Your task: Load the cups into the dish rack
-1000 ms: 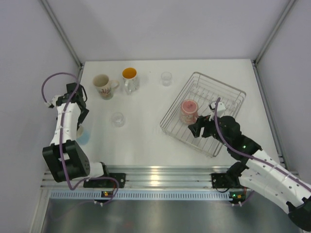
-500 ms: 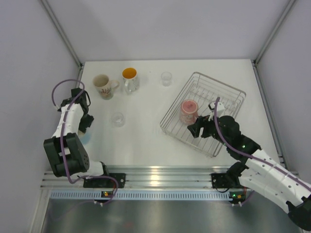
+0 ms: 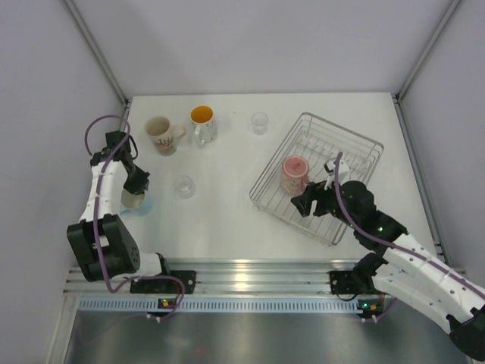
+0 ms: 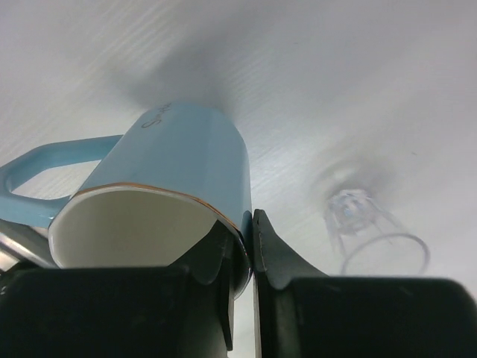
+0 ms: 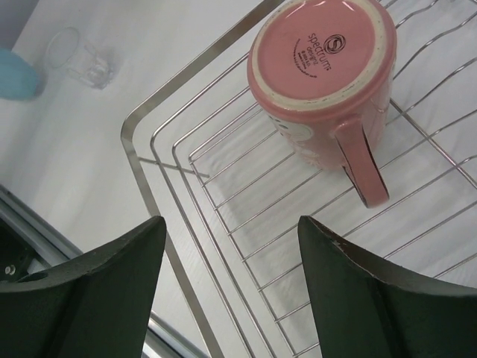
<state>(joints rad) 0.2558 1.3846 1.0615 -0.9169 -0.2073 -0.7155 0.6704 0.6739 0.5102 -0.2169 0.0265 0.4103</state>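
One cup has been gripped within the last second. The left gripper [image 4: 250,224], which stood open above the light blue mug [image 4: 179,156] at the table's left edge, has come down and pinched together on the mug's rim wall, one finger inside and one outside. Whether the mug is off the table yet I cannot tell. The next load looks begun, with a long carry to the right ahead. Near it stands a small glass [image 3: 183,186]. Farther back wait the cream patterned mug [image 3: 161,134], the orange-inside mug [image 3: 202,123] and another clear glass [image 3: 260,122], none moved. In the dish rack [image 3: 337,155] the pink mug [image 3: 295,174] sits base-up, and the right gripper [image 3: 307,203] has stayed just beside it, jaws apart, holding nothing.
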